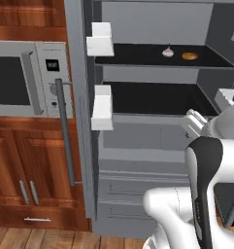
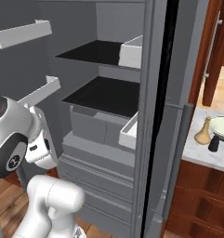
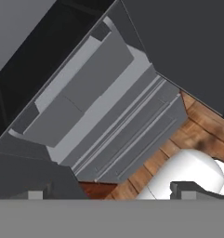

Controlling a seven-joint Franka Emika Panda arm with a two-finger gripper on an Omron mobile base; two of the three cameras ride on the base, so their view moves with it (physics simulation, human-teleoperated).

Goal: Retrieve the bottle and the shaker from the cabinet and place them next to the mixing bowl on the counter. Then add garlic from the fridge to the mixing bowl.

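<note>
On the table [image 2: 197,151] the bottle [image 2: 203,132] and shaker [image 2: 214,143] stand together beside the mixing bowl [image 2: 221,127], so we judge our wide-open, empty hand [image 3: 108,195] must next reach the garlic [image 1: 168,51] on the fridge [image 1: 79,97] shelf.

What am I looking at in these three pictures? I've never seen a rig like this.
A white robot arm on a driving base faces an open grey fridge in a simulated kitchen. Two pictures come from cameras on the base, behind the arm to its left and right; the third looks along the gripper, whose dark fingertips stand wide apart, holding nothing. On the fridge's upper shelf lie the pale garlic and an orange item. In the right base view, the tan bottle and black shaker stand beside the mixing bowl on the marbled counter.
</note>
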